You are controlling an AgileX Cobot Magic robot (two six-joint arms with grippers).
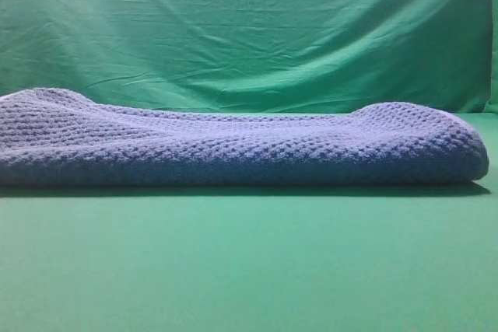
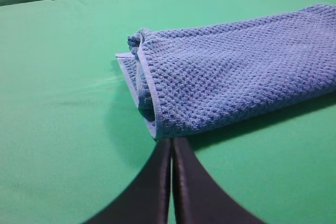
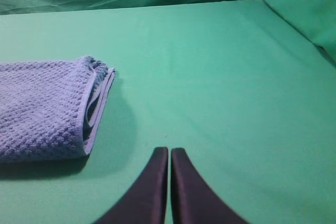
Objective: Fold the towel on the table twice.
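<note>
Lay folded on the table (image 1: pixel 249 262), the towel (image 1: pixel 233 145), as a long low bundle across nearly the whole width of the high view, its left end cut off by the frame edge and its right end rounded and thick. Sagged a little along the middle of its top and rose at both ends. Cast a narrow shadow along its near edge. Hung behind it, wrinkled, a green backdrop (image 1: pixel 249 29).

From the left wrist view, showed the towel (image 2: pixel 236 72) in stacked layers, the pale hems lined up at its near end. Hovered just short of that end the left gripper (image 2: pixel 171 148), fingers pressed together with only a thin seam between them, empty, tips near the towel's corner; could not be told whether touching.

From the right wrist view, lay the towel's (image 3: pixel 44 111) other end at the left, layered hems facing right. Hung over bare table (image 3: pixel 220 77) the right gripper (image 3: pixel 169 156), fingers likewise closed on nothing, apart from the towel, to its right.
</note>
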